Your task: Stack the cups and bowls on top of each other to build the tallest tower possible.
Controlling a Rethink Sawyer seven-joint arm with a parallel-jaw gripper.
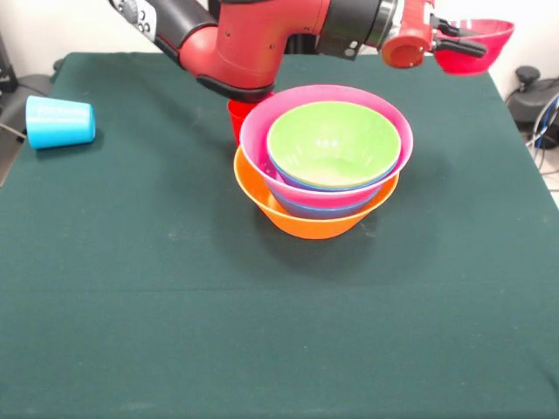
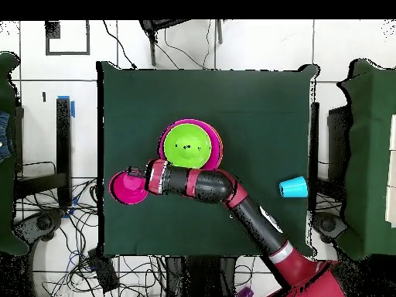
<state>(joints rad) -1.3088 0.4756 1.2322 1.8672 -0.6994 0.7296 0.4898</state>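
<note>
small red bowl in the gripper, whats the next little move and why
Probably carry the small red bowl sideways until it is over the lime green bowl. The gripper holds it in the air beside the tower, and the green bowl is its open top.

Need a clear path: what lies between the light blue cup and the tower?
Bare table, per the front view; only the red cup stands close beside the tower.

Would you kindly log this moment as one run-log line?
gripper: shut on small red bowl, held aloft | tower: lime green bowl on top | light blue cup: on its side, apart
</note>
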